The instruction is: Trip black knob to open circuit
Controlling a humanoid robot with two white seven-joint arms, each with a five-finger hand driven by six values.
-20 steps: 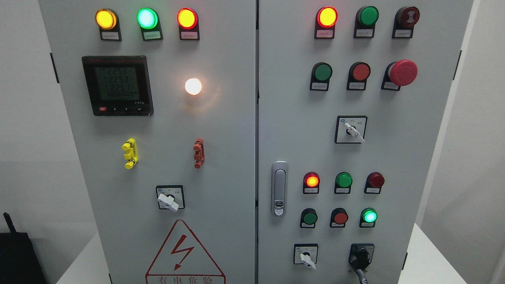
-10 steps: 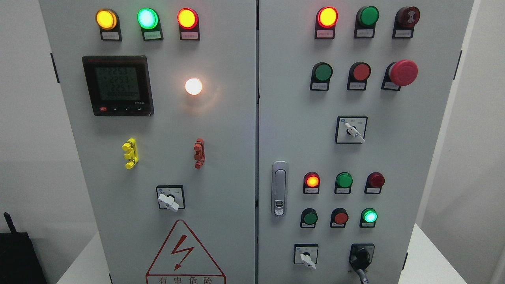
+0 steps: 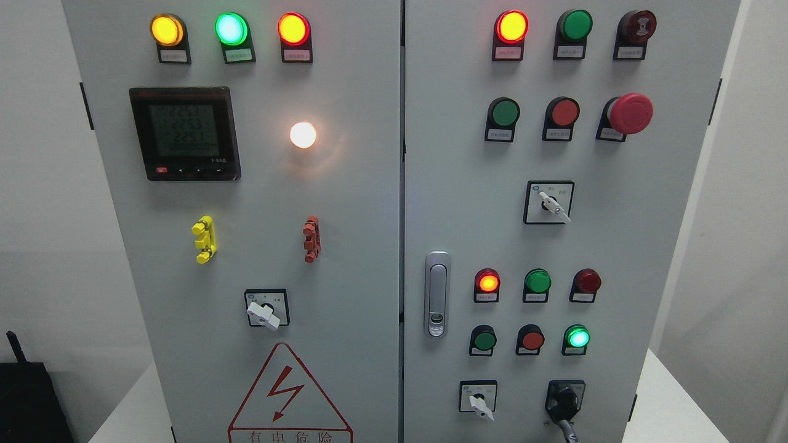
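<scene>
A grey two-door control cabinet (image 3: 345,203) fills the head view. The black knob (image 3: 564,402) sits at the lower right of the right door, in a black square frame, with its handle pointing downward toward the picture's bottom edge. To its left is a white selector switch (image 3: 478,401). No robot hand or arm shows anywhere in the view.
Lit lamps: yellow (image 3: 167,29), green (image 3: 231,28), red (image 3: 293,29), white (image 3: 303,135). A red mushroom stop button (image 3: 629,114) sticks out at upper right. A metal door latch (image 3: 437,294) sits by the centre seam. A black box (image 3: 28,400) stands lower left.
</scene>
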